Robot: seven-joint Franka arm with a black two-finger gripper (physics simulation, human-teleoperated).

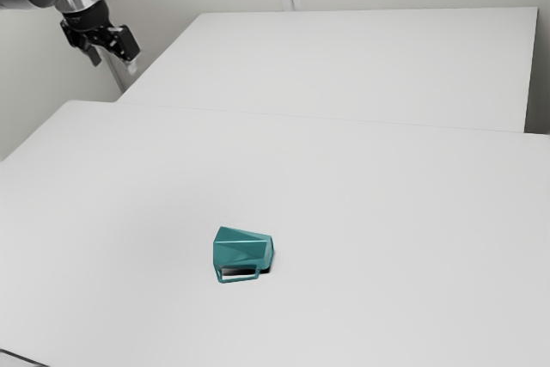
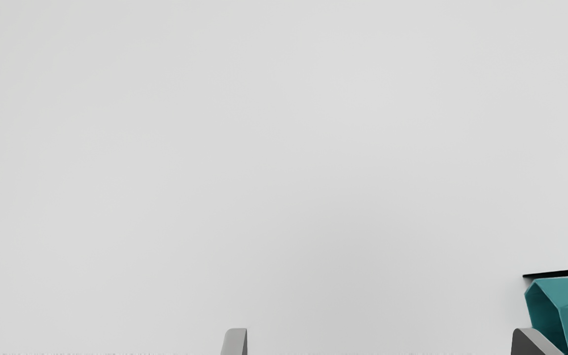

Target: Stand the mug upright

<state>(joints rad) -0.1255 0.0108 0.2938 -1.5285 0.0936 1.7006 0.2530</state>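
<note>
The teal mug (image 1: 243,251) lies on its side on the white table (image 1: 387,238), its handle (image 1: 238,278) turned toward the exterior view's lower edge, so it has yet to be stood up. In the wrist view its open mouth (image 2: 544,315) faces the side where the gap between the fingers (image 2: 535,342) is, but the mug itself sits outside that gap, partly hidden behind 1 finger. A straight descent from here would probably close on nothing, or bring that 1 finger down on the rim and shove the mug away, because the hand is off to 1 side of it. The faceted body could also roll or pivot if only 1 finger met it, and the handle might snag as the mug is tipped. Let go before its base is flat, it would likely topple back, its weight being off the base. The gripper (image 1: 113,63) hangs raised at the exterior view's upper left, well apart from the mug, fingertips pointing mostly downward; its 2 fingers stand wide apart with nothing held between them.
</note>
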